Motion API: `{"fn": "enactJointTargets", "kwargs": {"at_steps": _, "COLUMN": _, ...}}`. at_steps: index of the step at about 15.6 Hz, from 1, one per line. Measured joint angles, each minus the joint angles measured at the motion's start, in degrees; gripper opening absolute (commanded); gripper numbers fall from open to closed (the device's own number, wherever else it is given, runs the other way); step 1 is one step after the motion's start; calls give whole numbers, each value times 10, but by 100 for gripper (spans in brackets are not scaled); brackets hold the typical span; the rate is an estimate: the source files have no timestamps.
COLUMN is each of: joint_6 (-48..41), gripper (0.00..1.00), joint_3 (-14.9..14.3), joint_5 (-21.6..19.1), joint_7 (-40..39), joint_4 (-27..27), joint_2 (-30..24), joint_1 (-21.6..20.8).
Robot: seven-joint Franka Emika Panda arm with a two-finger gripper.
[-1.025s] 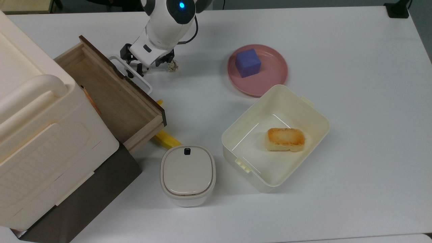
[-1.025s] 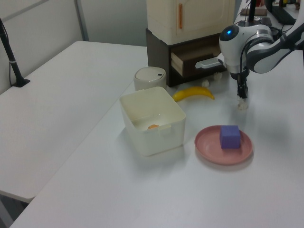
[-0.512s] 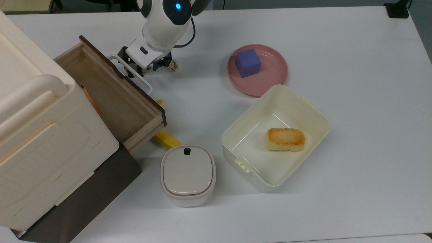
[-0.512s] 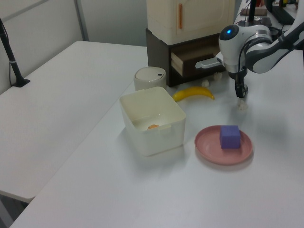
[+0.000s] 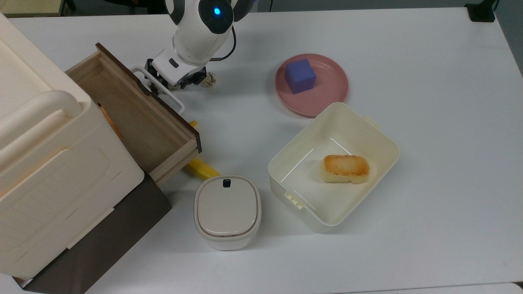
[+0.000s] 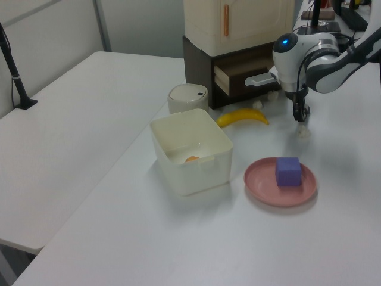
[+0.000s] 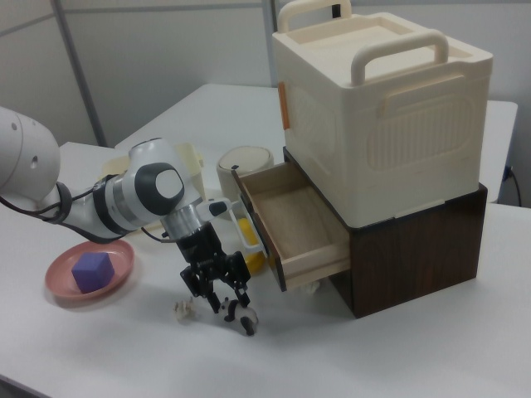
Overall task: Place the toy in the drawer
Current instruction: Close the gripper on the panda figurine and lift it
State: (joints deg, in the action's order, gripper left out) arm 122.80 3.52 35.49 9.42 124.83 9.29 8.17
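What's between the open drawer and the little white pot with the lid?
A banana, in the top view, partly under the drawer corner and beside the pot.

the drawer [image 5: 139, 118] is pale bare wood inside, a bit rough, with a dark smooth front. the big box [image 7: 382, 108] on top looks like cream plastic. the tub [image 5: 378, 143] is shiny plastic. the plate [image 5: 331, 87] is matt pink. the counter [image 5: 429, 102] is smooth white. the arm [image 5: 200, 28] is glossy white.

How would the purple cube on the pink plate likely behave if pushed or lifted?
The purple cube rests flat on one face, so it should slide rather than roll. The rim of the pink plate would probably stop or tip it. Its matte look hints at light foam, uncertainly.
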Motion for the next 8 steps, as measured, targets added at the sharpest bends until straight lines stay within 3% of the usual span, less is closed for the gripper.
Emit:
{"fn": "enactJointTargets", "kwargs": {"at_steps": 4, "joint_6": 0, "gripper": 0, "joint_3": 0, "joint_5": 2, "joint_7": 2, "joint_4": -7, "joint_2": -2, "joint_1": 0}}
{"fn": "enactJointTargets", "kwargs": {"at_steps": 8, "joint_6": 0, "gripper": 0, "joint_3": 1, "joint_5": 5, "joint_7": 7, "joint_4": -13, "joint_2": -3, "joint_1": -1}}
